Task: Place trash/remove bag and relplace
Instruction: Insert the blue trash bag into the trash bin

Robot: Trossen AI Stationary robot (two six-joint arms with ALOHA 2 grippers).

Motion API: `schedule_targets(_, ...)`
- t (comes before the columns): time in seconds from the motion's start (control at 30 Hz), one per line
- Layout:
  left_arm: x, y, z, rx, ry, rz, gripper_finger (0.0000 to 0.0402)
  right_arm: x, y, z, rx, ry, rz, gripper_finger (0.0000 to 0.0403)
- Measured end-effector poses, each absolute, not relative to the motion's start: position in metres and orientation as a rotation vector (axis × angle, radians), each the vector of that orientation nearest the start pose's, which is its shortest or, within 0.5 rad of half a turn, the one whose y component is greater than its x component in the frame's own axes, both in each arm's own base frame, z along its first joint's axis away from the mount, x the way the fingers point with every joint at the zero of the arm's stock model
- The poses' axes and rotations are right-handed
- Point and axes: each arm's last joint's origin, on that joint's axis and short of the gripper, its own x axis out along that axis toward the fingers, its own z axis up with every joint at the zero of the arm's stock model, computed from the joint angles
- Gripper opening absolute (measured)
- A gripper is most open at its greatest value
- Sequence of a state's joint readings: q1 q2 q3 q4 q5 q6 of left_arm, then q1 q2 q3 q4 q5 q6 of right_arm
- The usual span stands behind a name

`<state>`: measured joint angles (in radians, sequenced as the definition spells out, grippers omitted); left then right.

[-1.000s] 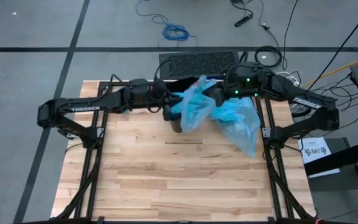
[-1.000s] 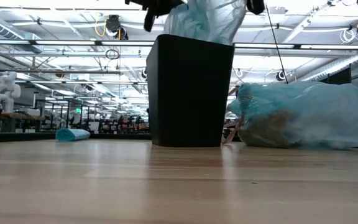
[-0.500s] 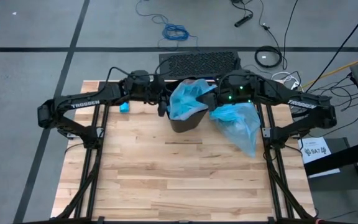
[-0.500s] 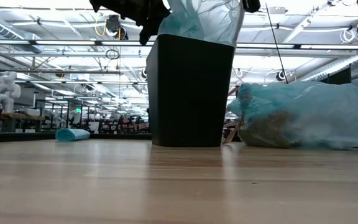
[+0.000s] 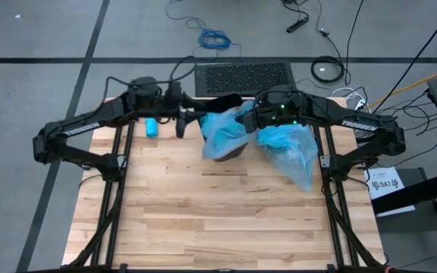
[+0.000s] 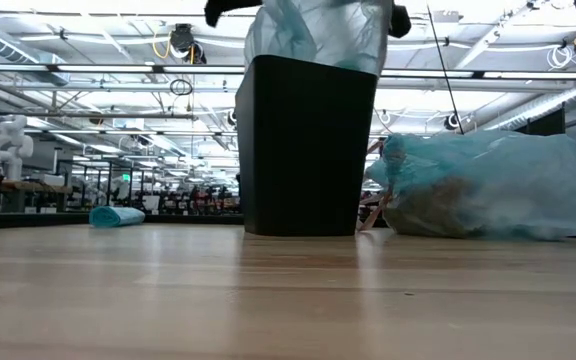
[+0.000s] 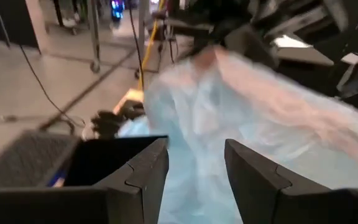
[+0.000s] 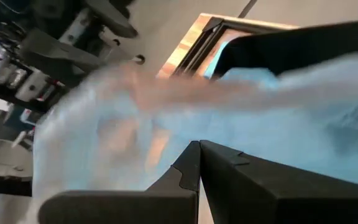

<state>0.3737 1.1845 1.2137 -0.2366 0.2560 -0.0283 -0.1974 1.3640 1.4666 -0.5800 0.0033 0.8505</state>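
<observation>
A black bin (image 5: 224, 152) (image 6: 303, 145) stands at the table's far middle. A thin light-blue bag (image 5: 226, 129) (image 6: 318, 30) drapes over its mouth and rises above the rim. My right gripper (image 5: 251, 117) (image 8: 199, 152) is shut on this bag at the bin's right. My left gripper (image 5: 180, 123) (image 7: 195, 177) stands open just left of the bag, which lies beyond its fingertips. A full blue bag (image 5: 290, 152) (image 6: 488, 185) lies on the table right of the bin, with brown trash (image 6: 438, 208) showing through its film. My right gripper pinches the light-blue bag's film (image 8: 185, 124) between its two shut fingers, above the bin's right side, slanting down from the table's right. One layer or several, I cannot tell. The bag hangs from the fingers and sags left over the bin's mouth.
A small blue oblong thing (image 5: 151, 127) (image 6: 116, 216) lies on the table left of the bin, under my left arm. A dark mat (image 5: 241, 76) lies on the floor past the table's far edge. Bare wood (image 5: 218, 212) fills the near half.
My left gripper has opened, let go of the light-blue bag and drawn back toward the table's left and far edge, rising a little. My right gripper has barely moved, still shut on the bag. The bag has sunk and now drapes over the bin's mouth.
</observation>
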Motion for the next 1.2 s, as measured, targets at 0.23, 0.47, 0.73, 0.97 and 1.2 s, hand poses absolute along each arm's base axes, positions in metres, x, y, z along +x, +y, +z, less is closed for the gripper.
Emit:
schedule_targets(0.23, 0.228, 0.086, 0.396, -0.069, 0.254, 0.201, 0.0163, 0.28, -0.061, 0.409, 0.814, 0.41, -0.443, 0.0)
schedule_targets(0.47, 0.227, 0.084, 0.378, -0.091, 0.424, 0.149, 0.0162, 0.287, -0.072, 0.411, 0.732, 0.686, -0.584, 0.0)
schedule_targets(0.73, 0.24, 0.088, 0.363, -0.182, 0.491, 0.13, 0.0161, 0.337, -0.108, 0.413, 0.416, 0.743, -0.592, 0.0)
schedule_targets(0.97, 0.211, 0.079, 0.379, -0.19, 0.467, 0.225, 0.0161, 0.383, -0.105, 0.446, 0.071, 0.506, -0.211, 0.0)
schedule_targets(1.2, 0.165, 0.063, 0.409, -0.204, 0.299, 0.283, 0.0161, 0.387, -0.093, 0.445, 0.148, 0.523, 0.082, 0.0)
